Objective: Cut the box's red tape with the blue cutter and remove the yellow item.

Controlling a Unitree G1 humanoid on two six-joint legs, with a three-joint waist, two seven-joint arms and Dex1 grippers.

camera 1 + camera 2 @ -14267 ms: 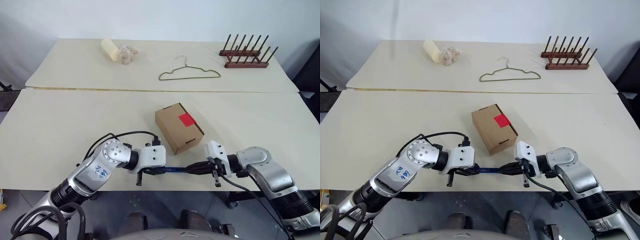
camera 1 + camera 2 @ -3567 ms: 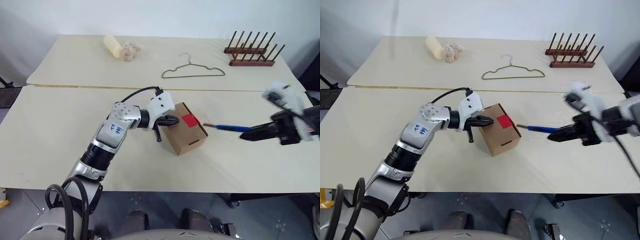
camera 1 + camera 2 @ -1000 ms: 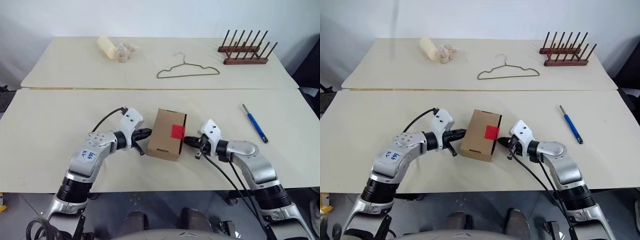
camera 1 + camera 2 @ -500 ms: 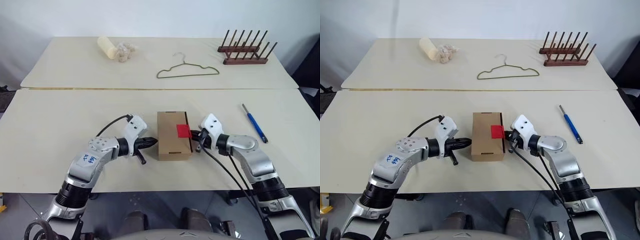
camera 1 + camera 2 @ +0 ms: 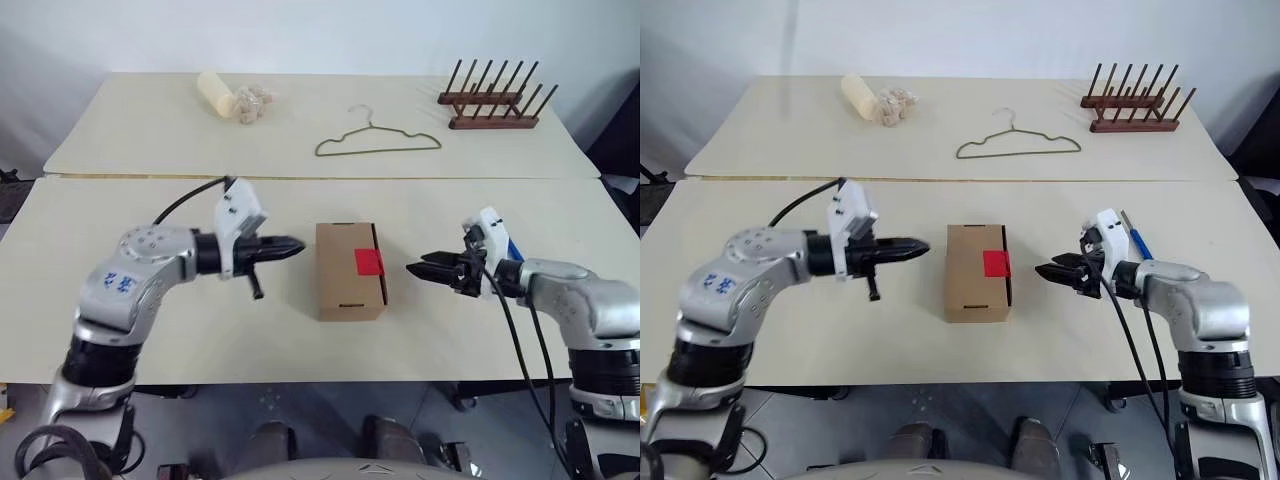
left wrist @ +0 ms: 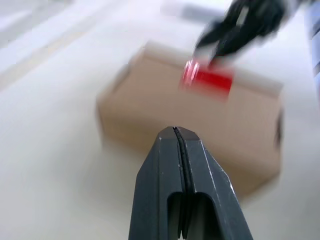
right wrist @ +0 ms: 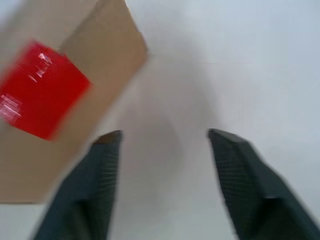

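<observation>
— While the small brown cardboard box (image 5: 350,270) with its red square tape (image 5: 368,262) sits near the table's (image 5: 120,250) front edge, what flanks it?
— Left pincer (image 5: 296,246) clenched, right pincer (image 5: 418,268) spread, both empty and apart from it.

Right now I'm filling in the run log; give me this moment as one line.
left gripper: shut, beside box | right gripper: open, empty | red tape: on box | blue cutter: on table
</observation>
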